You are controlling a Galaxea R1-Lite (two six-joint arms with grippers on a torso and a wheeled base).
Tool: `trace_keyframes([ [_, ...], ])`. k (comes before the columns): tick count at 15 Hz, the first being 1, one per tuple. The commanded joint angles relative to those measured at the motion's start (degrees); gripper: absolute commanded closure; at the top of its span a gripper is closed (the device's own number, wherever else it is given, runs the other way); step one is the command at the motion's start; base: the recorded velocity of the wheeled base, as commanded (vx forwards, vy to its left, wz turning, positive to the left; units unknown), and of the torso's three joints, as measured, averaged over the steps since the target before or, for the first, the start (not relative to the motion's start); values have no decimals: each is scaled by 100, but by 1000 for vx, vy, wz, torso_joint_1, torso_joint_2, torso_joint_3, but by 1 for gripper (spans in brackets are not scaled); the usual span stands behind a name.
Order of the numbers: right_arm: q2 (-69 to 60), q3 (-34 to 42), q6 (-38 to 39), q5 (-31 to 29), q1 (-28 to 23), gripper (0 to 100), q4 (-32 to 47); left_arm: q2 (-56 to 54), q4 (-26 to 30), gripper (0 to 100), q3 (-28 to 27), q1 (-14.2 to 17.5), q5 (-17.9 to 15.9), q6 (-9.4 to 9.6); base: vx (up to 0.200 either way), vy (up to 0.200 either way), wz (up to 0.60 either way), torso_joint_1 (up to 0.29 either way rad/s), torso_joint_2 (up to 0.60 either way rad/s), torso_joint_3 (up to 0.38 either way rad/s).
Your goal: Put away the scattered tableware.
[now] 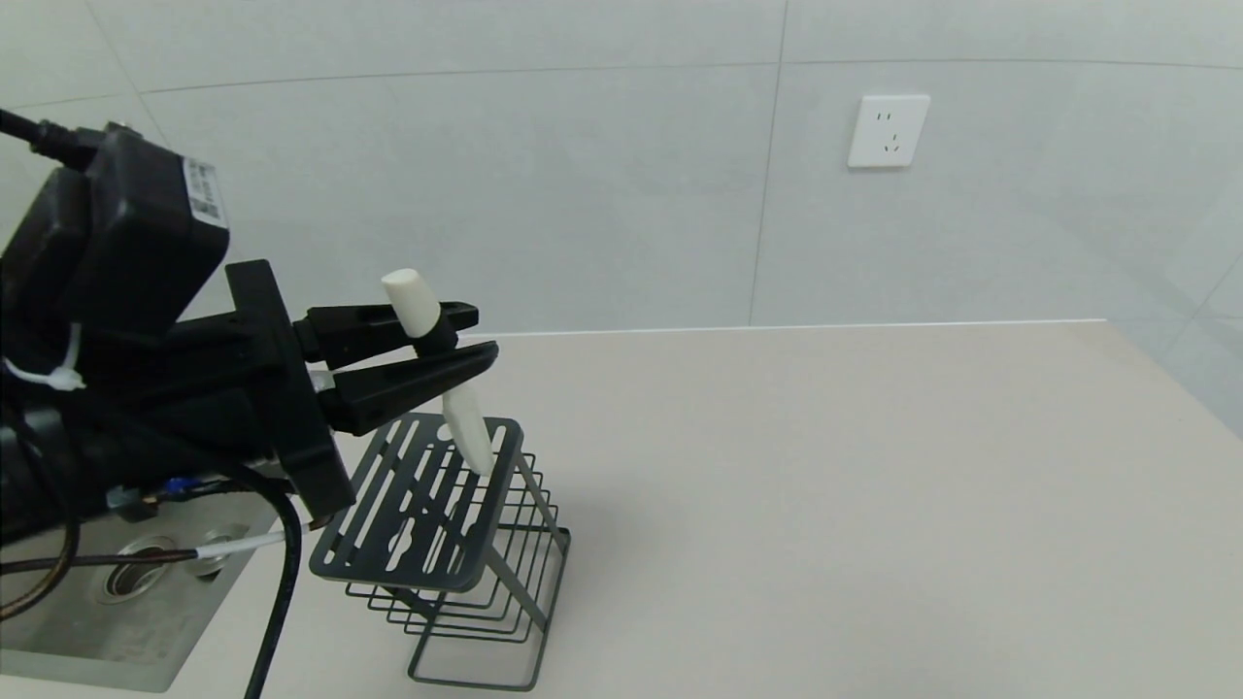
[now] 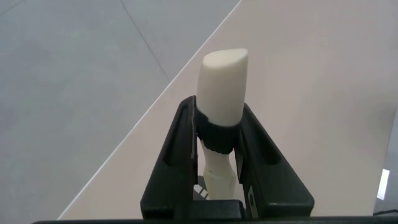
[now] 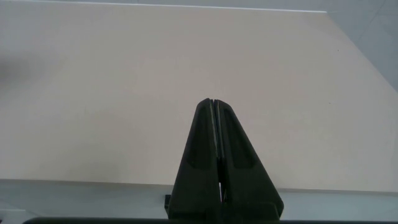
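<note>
cutlery rack of dark grey metal (image 1: 493,515), a slotted top plate over a wire basket, is standing on the pale beige countertop (image 1: 825,505), just beside the corner of a sunken steel sink (image 1: 117,621) at the robot's left. the left gripper (image 1: 476,335) is hovering directly above the rack's top plate, its two black fingers clamping a white, rounded-handled utensil (image 1: 413,301) partway down its length. the utensil is hanging nearly upright, tilted slightly. its blunt handle end is sticking up above the fingers. its narrower lower part is reaching down to the far right corner of the slotted plate, and whether the tip is sitting inside a slot cannot be told. in the left wrist view the fingers are pressing on a dark band around the handle.

the right gripper (image 3: 214,102) is hanging over a bare stretch of the countertop with its black fingers pressed together, holding nothing.

a white wall socket (image 1: 888,130) is sitting on the light grey tiled wall (image 1: 583,194) behind the counter, well to the right of the rack.
</note>
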Motion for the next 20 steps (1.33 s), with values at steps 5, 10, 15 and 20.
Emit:
trace_keyframes([
  [5,7,0,-3,2,1,100,-2,76,-1,100,110,27,16,-331,0,0,0,0,0,0],
  [10,7,0,-3,2,1,100,-2,85,-10,100,286,141,16,-366,0,0,0,0,0,0],
  [15,7,0,-3,2,1,100,-2,146,-19,100,391,167,16,-366,0,0,0,0,0,0],
  [20,7,0,-3,2,1,100,-2,304,-124,100,400,202,16,-366,0,0,0,0,0,0],
])
